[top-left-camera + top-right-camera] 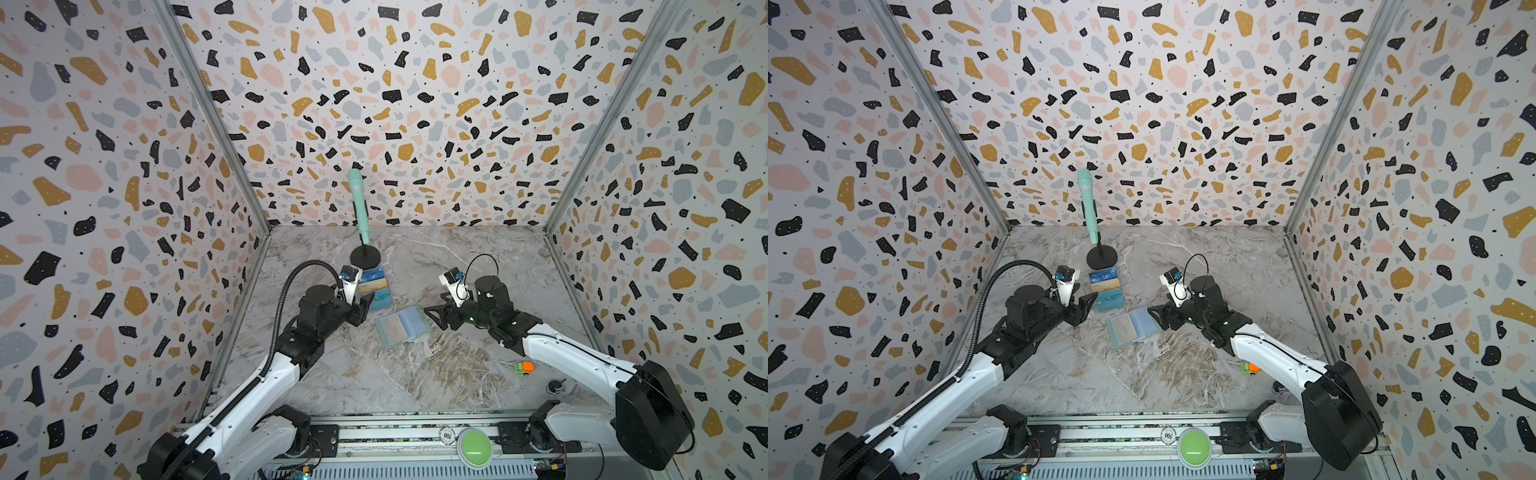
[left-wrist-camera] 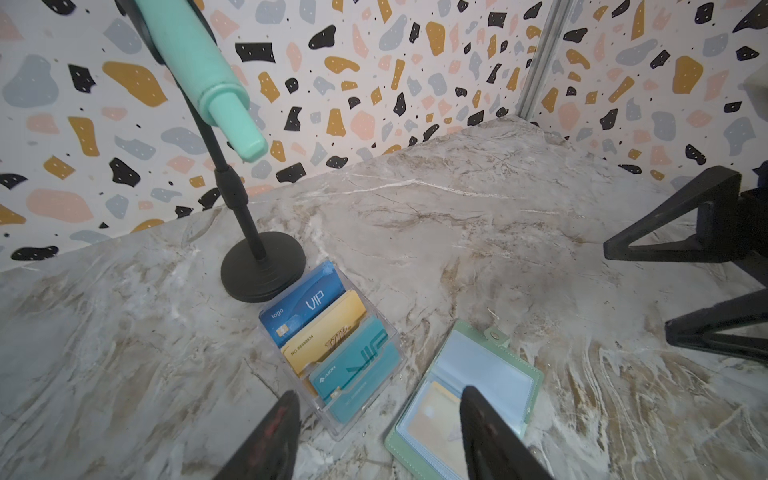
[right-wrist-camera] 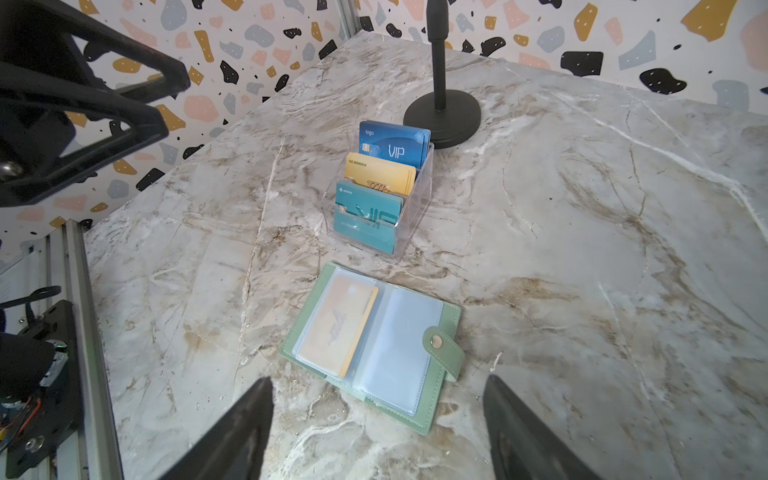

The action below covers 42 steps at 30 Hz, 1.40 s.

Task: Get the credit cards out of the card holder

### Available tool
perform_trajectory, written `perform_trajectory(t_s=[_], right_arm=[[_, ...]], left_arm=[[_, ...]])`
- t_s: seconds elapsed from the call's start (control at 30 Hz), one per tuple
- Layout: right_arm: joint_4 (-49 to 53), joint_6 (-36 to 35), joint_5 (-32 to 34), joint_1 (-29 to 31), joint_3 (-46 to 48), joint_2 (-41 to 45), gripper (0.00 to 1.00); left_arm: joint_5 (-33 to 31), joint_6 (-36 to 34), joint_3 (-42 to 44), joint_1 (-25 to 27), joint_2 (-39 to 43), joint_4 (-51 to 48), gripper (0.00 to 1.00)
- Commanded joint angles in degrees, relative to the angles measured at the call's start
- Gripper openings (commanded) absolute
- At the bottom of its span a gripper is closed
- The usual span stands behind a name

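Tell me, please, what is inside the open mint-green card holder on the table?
Inside the card holder, a golden yellow card sits in one transparent sleeve; the facing sleeve looks empty. Any pages or cards beneath these are covered and cannot be seen.

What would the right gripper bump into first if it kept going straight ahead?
Probably the open green wallet, which lies flat on the table straight ahead of the right gripper. Depth is hard to judge, though.
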<state>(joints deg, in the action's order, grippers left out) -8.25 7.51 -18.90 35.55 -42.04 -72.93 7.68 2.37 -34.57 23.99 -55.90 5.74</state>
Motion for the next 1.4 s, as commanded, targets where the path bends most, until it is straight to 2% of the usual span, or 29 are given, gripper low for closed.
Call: perform_trajectory(t_s=[0.0,0.23,0.47,0.77,0.97,1.37], right_arm=[[-0.8,0.3,2.6,2.0,-0.7,-1.3,0.79],[-0.8,0.1,5.6,6.5,-2.6,-5.7,0.78],[-0.3,-0.4,8.6,10.8,-5.2,-10.7,0.78],[-0.5,1.4,9.6,12.9,-8.7,-17.3,0.73],[0.1,2.1,12.5,14.3,-10.7,-20.1,0.72],[1.4,1.4,14.9,16.8,-12.6,-23.5,0.71]], left_arm=[[1.3,5.3,1.4,0.0,-1.7,0.6,0.61],[4.9,9.7,2.9,0.0,-7.8,1.4,0.48],[8.1,13.8,8.0,0.0,-11.0,7.9,0.34],[10.6,14.8,10.2,0.3,-14.1,12.8,0.17],[10.3,15.5,10.6,0.7,-17.7,15.5,0.07],[9.7,16.9,9.9,1.9,-24.1,18.2,0.0]])
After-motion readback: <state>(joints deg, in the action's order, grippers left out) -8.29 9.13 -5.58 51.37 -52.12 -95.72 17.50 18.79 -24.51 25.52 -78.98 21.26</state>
